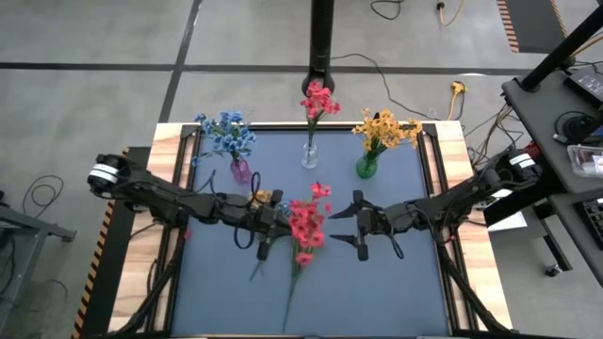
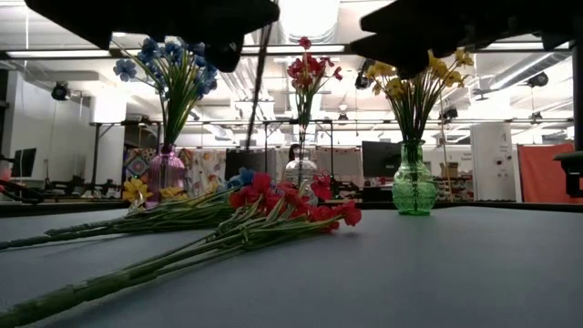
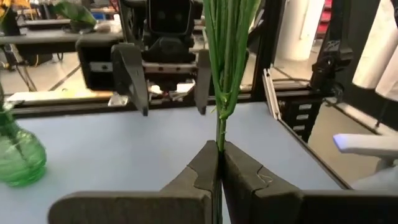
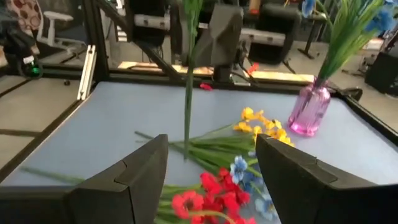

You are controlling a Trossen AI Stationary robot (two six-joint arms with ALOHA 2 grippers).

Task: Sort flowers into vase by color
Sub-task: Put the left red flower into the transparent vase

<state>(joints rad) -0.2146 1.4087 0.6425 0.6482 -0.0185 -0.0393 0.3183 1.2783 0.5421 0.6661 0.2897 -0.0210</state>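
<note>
Flower sprig (image 3: 222,74): light, thin, springy stem; best pinched low on the stem. Left gripper (image 3: 219,163) clamped on it above the surface (image 1: 396,282). Right gripper (image 1: 350,224) apart, nearby. Remaining flowers (image 1: 303,226) lie mid-surface.

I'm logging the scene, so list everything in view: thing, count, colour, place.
purple vase: one, blue flowers, back left.
clear vase: one, red flowers, back centre.
green vase: one, yellow-orange flowers, back right.
loose flowers: a pile, mostly red, some blue and yellow, lying mid-mat.
mat: one, blue-grey, covers the table.
left gripper: fingers shut on a raised green stem.
right gripper: fingers open, right of the pile.
</note>
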